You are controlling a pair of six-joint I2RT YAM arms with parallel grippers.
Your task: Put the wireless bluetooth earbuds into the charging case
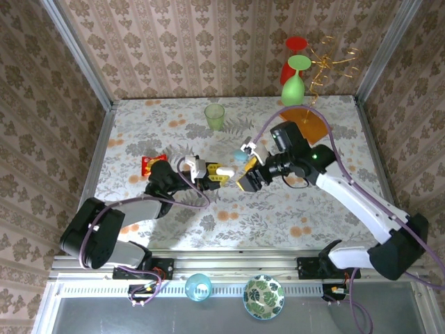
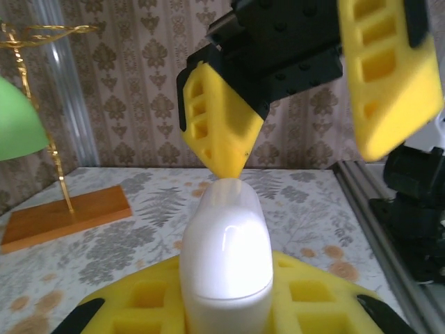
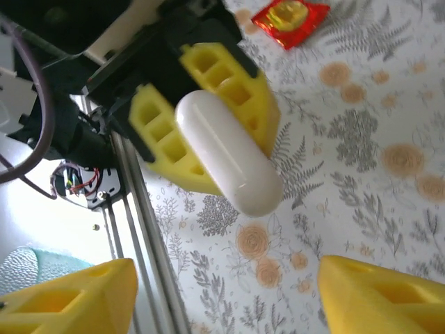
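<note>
While the left gripper (image 1: pixel 212 174) clamps the closed white, pill-shaped charging case (image 1: pixel 224 172) near the middle of the floral table (image 1: pixel 278 216), the right gripper (image 1: pixel 247 174) hovers just right of it, its yellow fingers (image 3: pixel 69 299) spread wide with nothing between them. In the left wrist view one of these fingertips stands at the case's rounded end; contact cannot be judged. A pale-blue oval object lies just beyond the right gripper.

One case (image 1: pixel 224 172), two cups (image 1: pixel 215 116), one packet (image 1: pixel 147 163)
</note>
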